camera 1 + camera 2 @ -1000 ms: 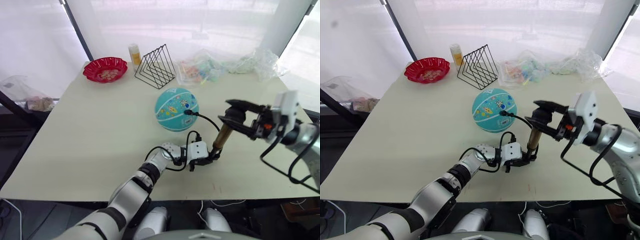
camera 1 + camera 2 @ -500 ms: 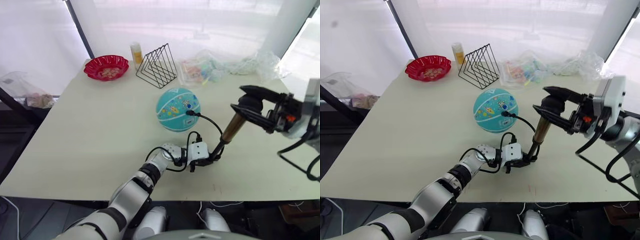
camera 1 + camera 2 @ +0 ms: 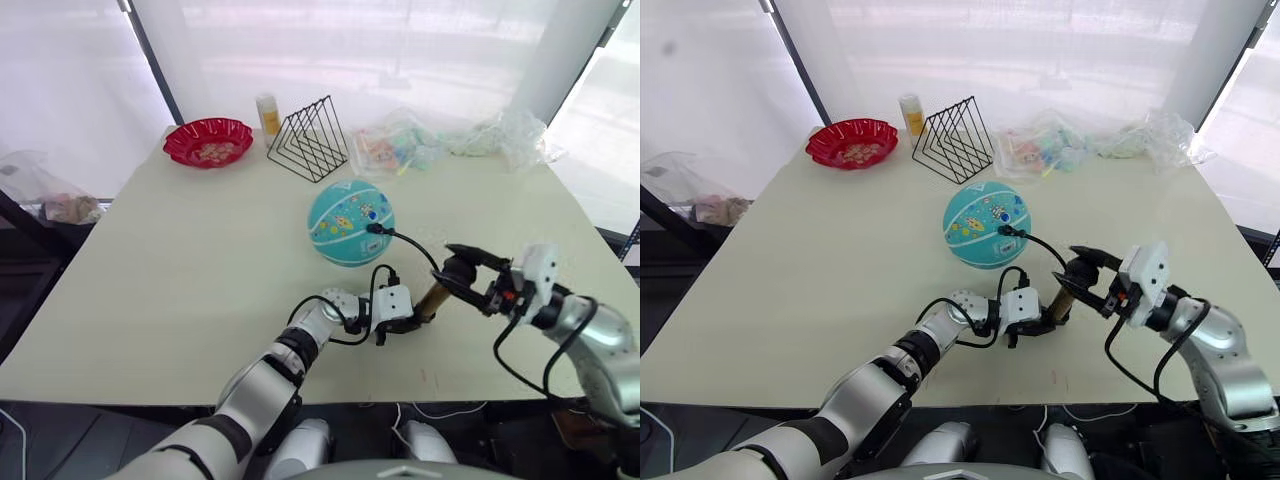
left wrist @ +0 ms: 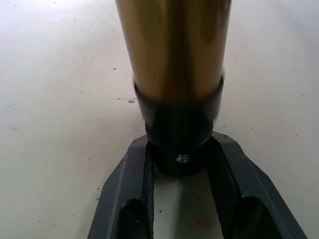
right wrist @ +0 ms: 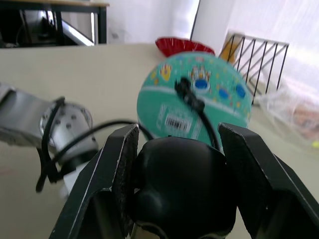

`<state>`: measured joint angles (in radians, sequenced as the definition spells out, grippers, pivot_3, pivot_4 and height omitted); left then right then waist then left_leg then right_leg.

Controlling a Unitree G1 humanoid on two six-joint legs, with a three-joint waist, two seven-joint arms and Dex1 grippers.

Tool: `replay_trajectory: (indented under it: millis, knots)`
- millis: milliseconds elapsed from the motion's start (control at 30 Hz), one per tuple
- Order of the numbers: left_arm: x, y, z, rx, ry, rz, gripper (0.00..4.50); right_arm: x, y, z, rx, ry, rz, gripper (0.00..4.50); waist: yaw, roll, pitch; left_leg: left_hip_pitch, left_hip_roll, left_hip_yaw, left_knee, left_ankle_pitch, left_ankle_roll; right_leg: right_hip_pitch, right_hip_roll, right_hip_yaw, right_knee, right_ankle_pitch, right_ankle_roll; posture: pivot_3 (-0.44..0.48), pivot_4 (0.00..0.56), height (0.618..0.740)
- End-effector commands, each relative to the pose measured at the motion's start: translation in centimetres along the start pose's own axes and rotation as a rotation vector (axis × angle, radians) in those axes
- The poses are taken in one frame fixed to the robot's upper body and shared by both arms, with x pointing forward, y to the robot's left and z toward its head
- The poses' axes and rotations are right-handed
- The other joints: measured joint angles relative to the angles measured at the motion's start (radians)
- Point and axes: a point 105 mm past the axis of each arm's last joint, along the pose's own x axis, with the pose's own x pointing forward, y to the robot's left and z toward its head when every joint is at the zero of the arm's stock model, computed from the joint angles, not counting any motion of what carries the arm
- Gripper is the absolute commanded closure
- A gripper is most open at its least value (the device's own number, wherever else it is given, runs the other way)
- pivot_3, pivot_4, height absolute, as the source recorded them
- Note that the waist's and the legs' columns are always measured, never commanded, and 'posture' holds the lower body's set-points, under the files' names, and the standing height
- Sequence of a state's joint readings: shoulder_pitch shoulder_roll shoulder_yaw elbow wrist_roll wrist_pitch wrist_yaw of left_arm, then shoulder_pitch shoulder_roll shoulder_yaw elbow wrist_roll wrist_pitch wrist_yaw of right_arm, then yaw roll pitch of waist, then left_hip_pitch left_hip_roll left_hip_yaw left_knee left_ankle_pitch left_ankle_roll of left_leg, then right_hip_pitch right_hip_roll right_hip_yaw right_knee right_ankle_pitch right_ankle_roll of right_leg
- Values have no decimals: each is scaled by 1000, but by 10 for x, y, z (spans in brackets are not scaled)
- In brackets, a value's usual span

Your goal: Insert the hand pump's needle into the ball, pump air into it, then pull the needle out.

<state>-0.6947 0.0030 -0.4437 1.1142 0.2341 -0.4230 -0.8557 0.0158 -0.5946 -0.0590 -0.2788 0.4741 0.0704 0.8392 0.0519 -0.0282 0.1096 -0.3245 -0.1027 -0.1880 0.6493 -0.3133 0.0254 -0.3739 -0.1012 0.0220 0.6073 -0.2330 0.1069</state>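
Observation:
The teal ball point(image 3: 350, 222) rests mid-table. The pump's black hose fitting point(image 3: 373, 228) sits against the ball's right side; the needle pin itself is hidden there. The thin hose point(image 3: 415, 245) arcs from it down to the hand pump point(image 3: 431, 299), a brass cylinder leaning to the right. My left gripper point(image 4: 179, 164) is shut on the pump's black bottom cap point(image 4: 179, 130), holding it above the table. My right gripper point(image 5: 182, 164) is shut on the black T-handle point(image 5: 179, 184), low over the cylinder, with the ball point(image 5: 199, 99) behind it.
A red bowl point(image 3: 208, 141), a small yellow bottle point(image 3: 268, 112) and a black wire rack point(image 3: 313, 138) stand along the far edge. Crumpled plastic bags point(image 3: 450, 140) lie at the far right. The left half of the table point(image 3: 180, 270) is bare.
My right gripper raised the T-handle, drawing the pump out long, then pushed it down so the pump is short now. The left gripper stayed on the base, the ball still.

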Motion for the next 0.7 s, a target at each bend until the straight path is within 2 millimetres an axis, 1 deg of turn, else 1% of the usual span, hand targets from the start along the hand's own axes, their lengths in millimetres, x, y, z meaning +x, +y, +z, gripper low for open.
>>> replay_trajectory:
  millis: [33,100,133,200,267,300,333,367,467,533,667,700]
  knots:
    - [-18,-52,-83,-148,313,-137,3387,-4,-10,7,12,-25,-43,2436,0,0,0,0,0,0,0,0,0,0,0,0,0,0,0,0,150,740]
    - [-19,-52,-84,-148,315,-138,3387,-9,-28,49,-35,-155,-79,2436,0,0,2,0,0,0,0,0,0,0,0,0,0,0,0,0,150,740]
    - [-19,-52,-84,-147,316,-138,3387,-12,-33,63,-55,-189,-89,2436,1,3,7,-1,0,0,1,0,0,0,0,0,0,0,0,0,150,740]
    - [-20,-53,-85,-147,317,-141,3387,-18,-40,84,-93,-215,-93,2436,3,8,12,-3,-1,0,1,-1,-1,-1,-2,0,0,0,0,0,150,740]
    - [-20,-53,-85,-147,317,-142,3387,-20,-43,95,-105,-228,-90,2436,6,9,13,-4,-1,0,1,0,0,-2,-2,0,0,0,0,0,150,740]
    - [-20,-53,-85,-145,318,-144,3387,-23,-45,110,-119,-258,-92,2436,7,9,14,-4,-1,-1,1,1,3,-3,-1,-1,0,0,0,0,150,740]
    - [-20,-53,-85,-144,319,-145,3387,-25,-47,120,-128,-279,-91,2436,8,10,16,-4,-1,-1,1,2,3,-3,-1,-1,0,0,0,0,150,740]
    - [-20,-53,-85,-142,320,-146,3387,-28,-49,136,-142,-317,-94,2436,8,10,18,-5,-1,-1,1,2,3,-3,-2,-1,0,0,0,0,150,740]
    - [-20,-53,-85,-140,319,-147,3387,-36,-50,167,-170,-376,-95,2436,10,9,22,-5,-1,0,1,2,3,-3,-2,-1,0,1,0,0,150,740]
    - [-20,-53,-85,-137,318,-148,3387,-41,-49,182,-191,-388,-93,2436,13,10,25,-6,-1,0,1,2,2,-3,-2,-1,0,1,0,0,150,740]
    - [-20,-53,-85,-137,317,-150,3387,-41,-48,187,-189,-377,-88,2436,15,8,26,-8,-1,0,1,2,3,-6,-3,-2,-1,1,0,0,150,740]
    - [-20,-53,-85,-137,317,-151,3387,-42,-48,190,-189,-389,-90,2436,15,8,26,-9,-1,0,1,2,3,-6,-3,-2,-1,1,0,0,150,740]
